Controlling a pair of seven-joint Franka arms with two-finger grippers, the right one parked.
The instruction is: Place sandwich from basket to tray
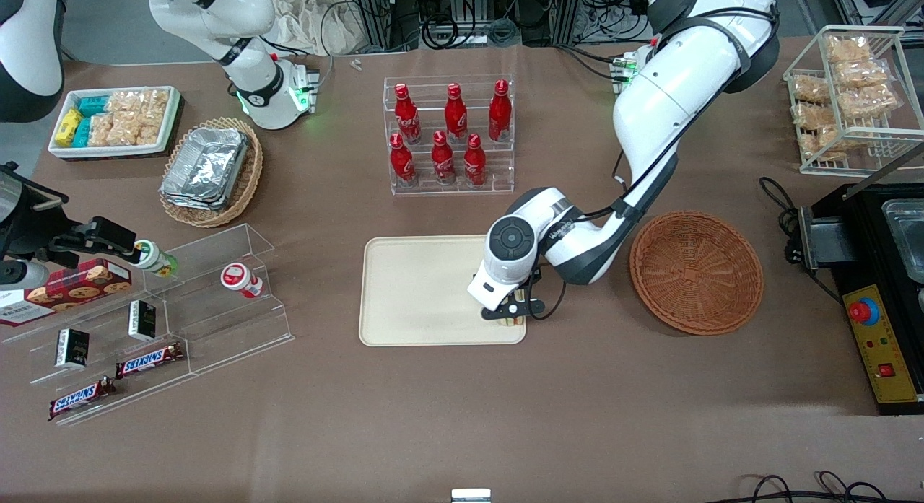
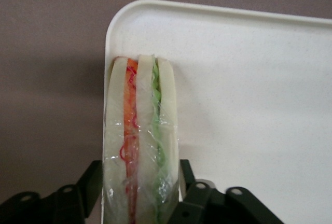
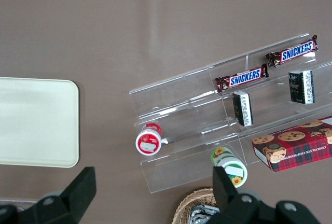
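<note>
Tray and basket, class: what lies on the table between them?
Front view: only bare brown tablecloth between the tray and the basket; the arm passes above. The gripper holds the sandwich over the tray's corner nearest the basket.

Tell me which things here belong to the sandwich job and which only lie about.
Job: sandwich, held by the gripper over the tray corner; basket, now without it.
Lying about: red bottles, Snickers bars, foil containers, cookie box.

From the front we look steeply down on the tabletop (image 1: pixel 462 416); both wrist views look straight down, sharing the tray (image 1: pixel 419 286).
</note>
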